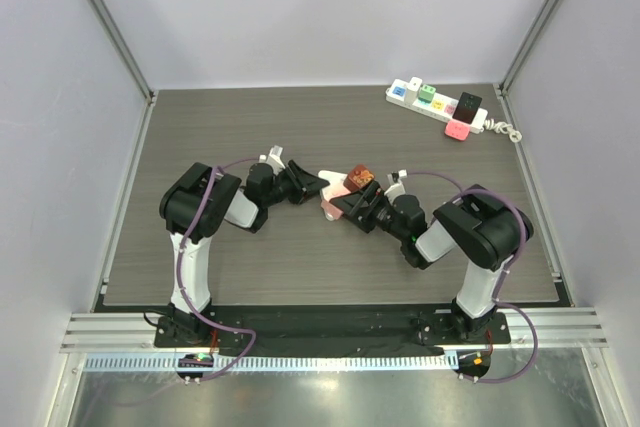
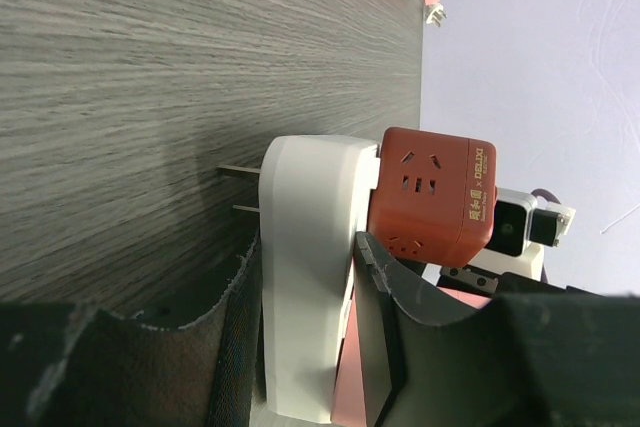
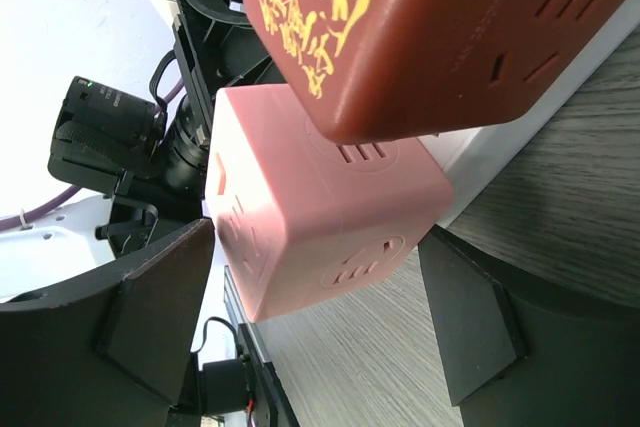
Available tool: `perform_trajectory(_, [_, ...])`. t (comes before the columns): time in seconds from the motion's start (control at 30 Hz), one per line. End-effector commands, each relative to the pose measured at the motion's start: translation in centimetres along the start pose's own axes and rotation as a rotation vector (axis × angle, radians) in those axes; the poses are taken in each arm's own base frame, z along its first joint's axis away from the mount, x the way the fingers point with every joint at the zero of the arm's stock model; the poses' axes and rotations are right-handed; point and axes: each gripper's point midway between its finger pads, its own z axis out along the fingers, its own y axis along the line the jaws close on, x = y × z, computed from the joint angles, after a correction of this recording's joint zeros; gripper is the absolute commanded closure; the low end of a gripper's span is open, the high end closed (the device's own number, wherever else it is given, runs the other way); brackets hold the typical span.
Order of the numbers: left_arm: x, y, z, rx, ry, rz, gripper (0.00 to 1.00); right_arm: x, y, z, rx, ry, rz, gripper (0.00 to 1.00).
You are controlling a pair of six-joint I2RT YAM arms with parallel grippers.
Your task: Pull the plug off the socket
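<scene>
Nearest, left gripper [image 2: 305, 282]: jaws closed on the white plug [image 2: 310, 197], with the padded finger on its 9 o'clock side and the dark finger on its 3 o'clock side.
prongs [image 2: 240, 170]: two bare metal blades stick out of the plug toward 9 o'clock, over the surface [image 2: 150, 67]; I cannot tell whether they touch it.
red cube socket [image 2: 435, 197]: sits against the plug's 3 o'clock face, its slots facing the lens.
pink cube socket [image 2: 348, 372]: a sliver at 6 o'clock, between the plug and the dark finger.
right gripper [image 3: 315, 247]: jaws wide, with fingers at 8 and 4 o'clock of the pink cube socket [image 3: 300, 177]; there is a gap on each side and they grip nothing.
red cube socket, right wrist [image 3: 430, 37]: at 12 o'clock, tight against the pink one; the white plug [image 3: 478, 139] shows at 3 o'clock behind both.
top view: the plug and cubes [image 1: 361, 177] are mid-surface; the left gripper [image 1: 318, 185] reaches in from 9 o'clock and the right gripper [image 1: 352, 205] from 4 o'clock.
power strip [image 1: 437, 107]: at 1 o'clock in the far corner, well apart from the cluster.
</scene>
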Motion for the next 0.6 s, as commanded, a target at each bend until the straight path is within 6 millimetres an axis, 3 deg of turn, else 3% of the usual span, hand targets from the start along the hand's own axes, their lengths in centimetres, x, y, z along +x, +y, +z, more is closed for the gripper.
perform_trajectory(0.0, [-0.22,-0.33,0.01,0.006,-0.013,0.028,1.0,-1.26,2.63,0.67,-0.107,-0.059,-0.014,0.12])
perform_trajectory(0.2, [-0.26,-0.27,-0.07,0.003,-0.018,0.027,1.0,-1.58,2.64,0.73,-0.098,-0.074,0.006,0.2])
perform_trajectory(0.23, [-0.32,-0.28,-0.07,0.002,-0.021,0.027,1.0,-1.65,2.75,0.65,-0.102,-0.078,0.01,0.3])
perform_trajectory(0.33, [-0.3,-0.09,-0.1,-0.004,-0.023,0.025,1.0,-1.85,2.94,0.68,-0.104,-0.086,0.026,0.39])
perform_trajectory(0.57, [-0.41,0.09,-0.33,-0.013,-0.038,0.031,1.0,-1.98,3.16,0.48,-0.132,-0.101,0.063,0.77])
